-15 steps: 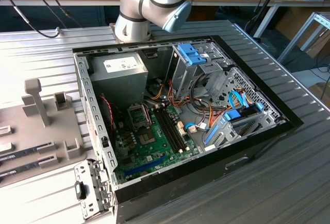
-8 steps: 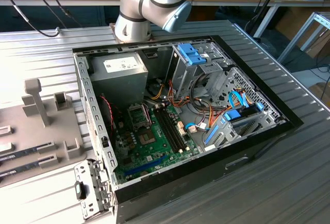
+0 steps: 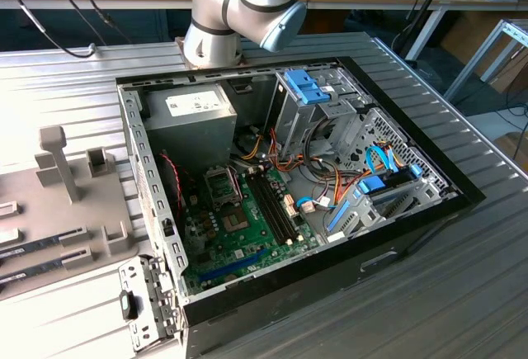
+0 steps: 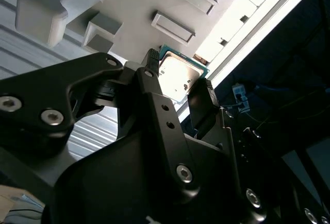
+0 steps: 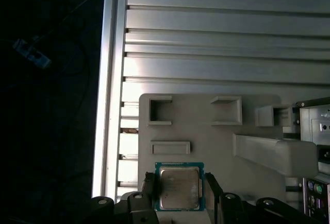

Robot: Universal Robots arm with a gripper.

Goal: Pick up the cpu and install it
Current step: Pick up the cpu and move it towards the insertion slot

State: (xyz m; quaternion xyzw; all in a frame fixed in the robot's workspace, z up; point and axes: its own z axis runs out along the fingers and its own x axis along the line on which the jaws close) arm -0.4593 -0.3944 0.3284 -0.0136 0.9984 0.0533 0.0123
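Evidently the hand (image 5: 179, 178) is pinching the cpu (image 5: 179, 189) by two opposite edges in both wrist views, likely to spare its flat faces. It sits just over the grey holder (image 5: 221, 147) on the ribbed tabletop (image 5: 232, 38), not yet inside the open computer case (image 3: 330, 272).

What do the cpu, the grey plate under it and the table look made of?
By looks: the cpu, silver-grey metal lid, glaring in the light, with a thin green board rim; the grey plate, matte, pale, moulded pockets, probably plastic; the table, ribbed silver slats with a soft sheen, likely aluminium.
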